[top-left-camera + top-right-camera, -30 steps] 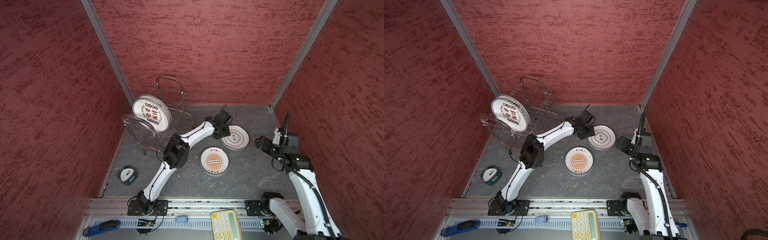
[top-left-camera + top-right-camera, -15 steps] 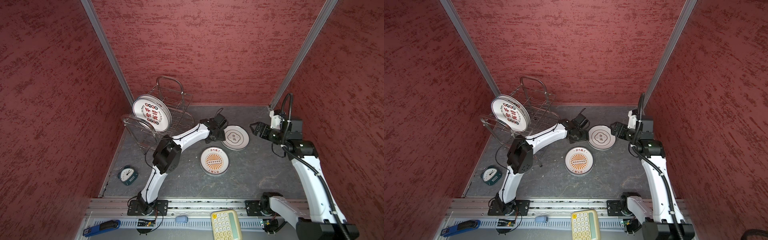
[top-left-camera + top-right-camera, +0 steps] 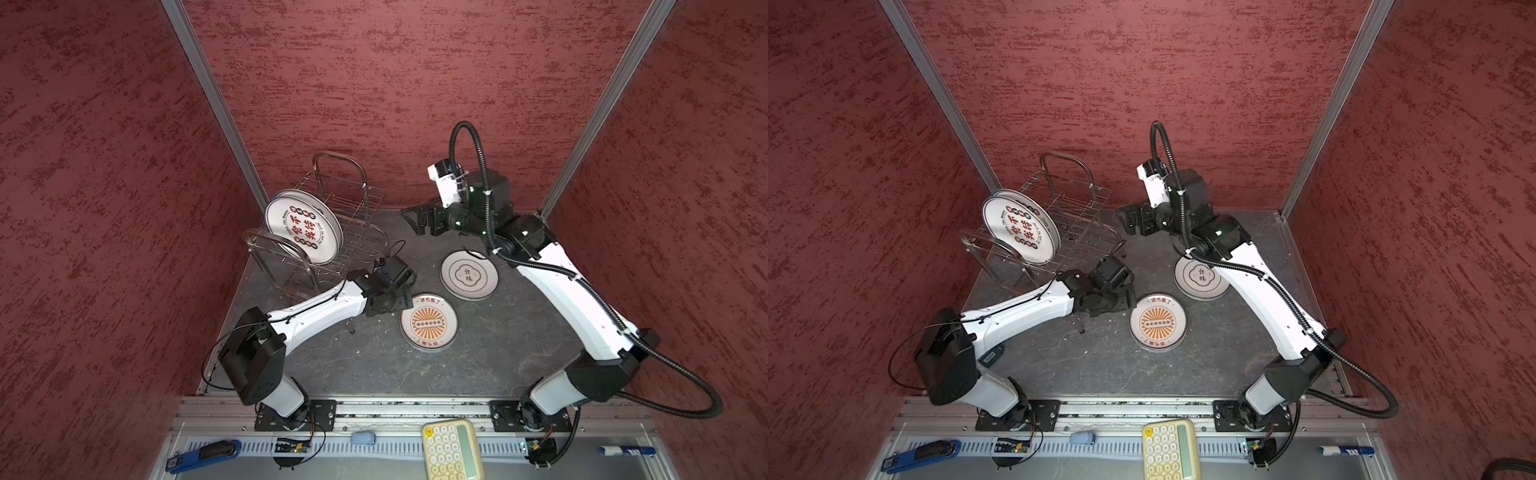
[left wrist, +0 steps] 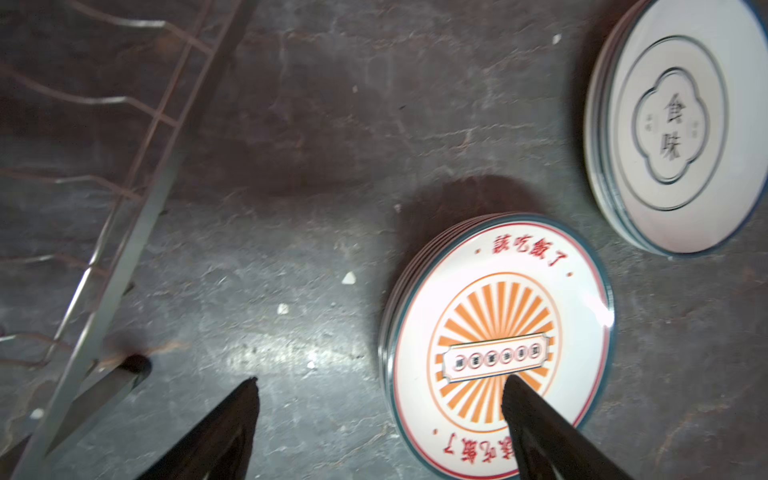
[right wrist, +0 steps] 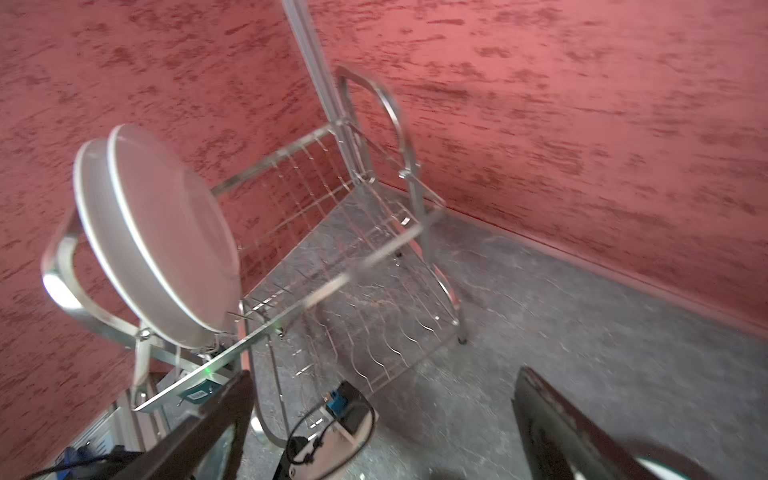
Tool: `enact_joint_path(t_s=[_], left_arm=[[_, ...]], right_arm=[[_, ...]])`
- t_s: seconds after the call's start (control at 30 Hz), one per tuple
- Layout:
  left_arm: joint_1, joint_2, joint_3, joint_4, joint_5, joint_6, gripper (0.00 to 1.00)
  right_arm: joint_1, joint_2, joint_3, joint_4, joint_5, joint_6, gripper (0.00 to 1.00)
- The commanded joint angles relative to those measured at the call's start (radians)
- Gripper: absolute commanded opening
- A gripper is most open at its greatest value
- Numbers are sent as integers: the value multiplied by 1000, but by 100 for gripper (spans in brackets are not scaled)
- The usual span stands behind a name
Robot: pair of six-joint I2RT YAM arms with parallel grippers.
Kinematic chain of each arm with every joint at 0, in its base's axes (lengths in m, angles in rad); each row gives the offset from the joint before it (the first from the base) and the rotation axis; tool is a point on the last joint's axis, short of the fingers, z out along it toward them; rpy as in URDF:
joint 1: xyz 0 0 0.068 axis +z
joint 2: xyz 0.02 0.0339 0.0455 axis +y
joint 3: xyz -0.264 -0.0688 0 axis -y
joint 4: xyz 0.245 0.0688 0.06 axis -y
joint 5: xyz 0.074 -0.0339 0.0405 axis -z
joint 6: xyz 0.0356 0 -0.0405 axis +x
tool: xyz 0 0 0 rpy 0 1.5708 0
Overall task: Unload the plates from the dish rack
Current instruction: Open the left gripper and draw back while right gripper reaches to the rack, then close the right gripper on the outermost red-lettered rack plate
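The teal-ringed plate [image 4: 673, 124] reads 食味 in dark characters, the sunburst plate [image 4: 498, 345] carries red 該吃飯了 twice along its rim, and the racked plate [image 3: 305, 230] bears large red characters.

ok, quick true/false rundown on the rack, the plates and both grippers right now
1. The dish rack has plates in it. True.
2. Those plates lie flat in the rack. False: they stand on edge, leaning.
3. The left gripper is clamped on a plate. False: its jaws are open with nothing between them, at the edge of the sunburst stack.
4. The sunburst stack lies flat on the table. True.
5. The right gripper is carrying a plate. False: it is open and empty, facing the rack.
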Motion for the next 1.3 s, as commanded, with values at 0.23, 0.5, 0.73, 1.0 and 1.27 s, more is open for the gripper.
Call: enact_joint_path(t_s=[0.23, 0.5, 0.73, 1.0, 1.27], left_arm=[[-7, -161, -159, 35, -36, -88, 95], [0, -215, -202, 17, -43, -88, 99], [5, -265, -246, 14, -37, -95, 100], [20, -278, -273, 19, -32, -95, 100], [42, -264, -284, 27, -20, -100, 99]], right_arm=[[214, 117, 112, 196, 139, -85, 96], [247, 221, 207, 187, 169, -60, 92], [249, 322, 320, 157, 196, -47, 84], [248, 418, 439, 98, 164, -37, 73], [257, 473, 510, 48, 150, -18, 59]])
